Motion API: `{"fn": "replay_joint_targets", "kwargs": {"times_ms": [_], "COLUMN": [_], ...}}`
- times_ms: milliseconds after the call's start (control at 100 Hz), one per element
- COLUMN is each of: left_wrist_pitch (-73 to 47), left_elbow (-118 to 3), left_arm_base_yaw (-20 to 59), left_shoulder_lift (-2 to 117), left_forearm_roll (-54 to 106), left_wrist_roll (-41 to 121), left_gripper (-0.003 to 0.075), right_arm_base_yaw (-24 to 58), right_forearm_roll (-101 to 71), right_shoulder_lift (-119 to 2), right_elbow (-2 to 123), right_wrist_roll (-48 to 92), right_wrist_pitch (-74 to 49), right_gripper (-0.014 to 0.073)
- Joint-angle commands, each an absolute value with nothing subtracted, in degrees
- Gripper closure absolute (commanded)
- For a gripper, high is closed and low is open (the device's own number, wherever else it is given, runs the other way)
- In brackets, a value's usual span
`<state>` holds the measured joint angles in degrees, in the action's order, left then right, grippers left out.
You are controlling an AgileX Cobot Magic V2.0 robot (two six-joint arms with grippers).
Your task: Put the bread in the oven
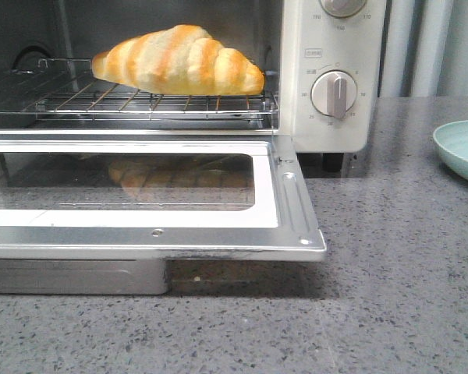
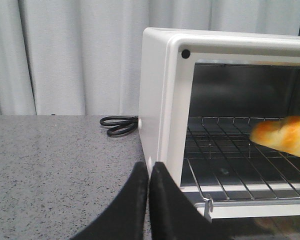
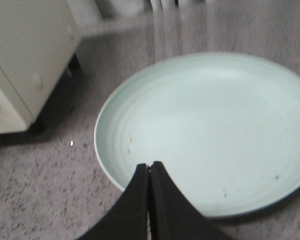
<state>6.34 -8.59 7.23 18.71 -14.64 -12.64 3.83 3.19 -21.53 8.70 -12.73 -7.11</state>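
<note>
The bread (image 1: 179, 61), a cream croissant roll with orange stripes, lies on the wire rack (image 1: 132, 103) inside the cream-white oven (image 1: 327, 78). The oven's glass door (image 1: 140, 195) is folded down flat and open. In the left wrist view the bread's end (image 2: 285, 136) shows on the rack, and the oven's front corner (image 2: 160, 100) is just beyond my left gripper (image 2: 149, 167), which is shut and empty. My right gripper (image 3: 149, 167) is shut and empty over the near rim of a pale green plate (image 3: 215, 130). Neither gripper shows in the front view.
The pale green plate (image 1: 462, 148) is empty and sits on the grey speckled counter (image 1: 398, 273) to the right of the oven. A coiled black cord (image 2: 119, 125) lies beside the oven's left side. Grey curtains hang behind.
</note>
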Motion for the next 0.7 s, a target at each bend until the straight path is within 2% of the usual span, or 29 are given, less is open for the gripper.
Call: {"fn": "replay_joint_targets", "kwargs": {"times_ms": [0, 290, 510, 690], "left_wrist_pitch": [10.71, 10.71, 10.71, 10.71], "left_elbow": [-10.1, -10.1, -10.1, -10.1], "left_arm_base_yaw": [7.08, 7.08, 7.08, 7.08], "left_shoulder_lift": [19.18, 19.18, 19.18, 19.18], "left_forearm_roll": [-14.22, -14.22, -14.22, -14.22], "left_wrist_roll": [-13.13, -13.13, -13.13, -13.13], "left_gripper": [0.0741, 0.0741, 0.0741, 0.0741], "right_arm_base_yaw": [2.29, -4.28, -4.8, -4.8], "right_forearm_roll": [2.89, 2.43, 4.67, 7.84], "right_shoulder_lift": [-19.24, -6.69, 0.72, 1.69], "right_elbow": [7.11, 1.84, 0.06, 0.06], "right_wrist_roll": [-9.35, -8.34, -8.34, -8.34], "right_wrist_pitch": [5.33, 7.09, 5.08, -0.41], "right_gripper": [0.067, 0.067, 0.067, 0.067]}}
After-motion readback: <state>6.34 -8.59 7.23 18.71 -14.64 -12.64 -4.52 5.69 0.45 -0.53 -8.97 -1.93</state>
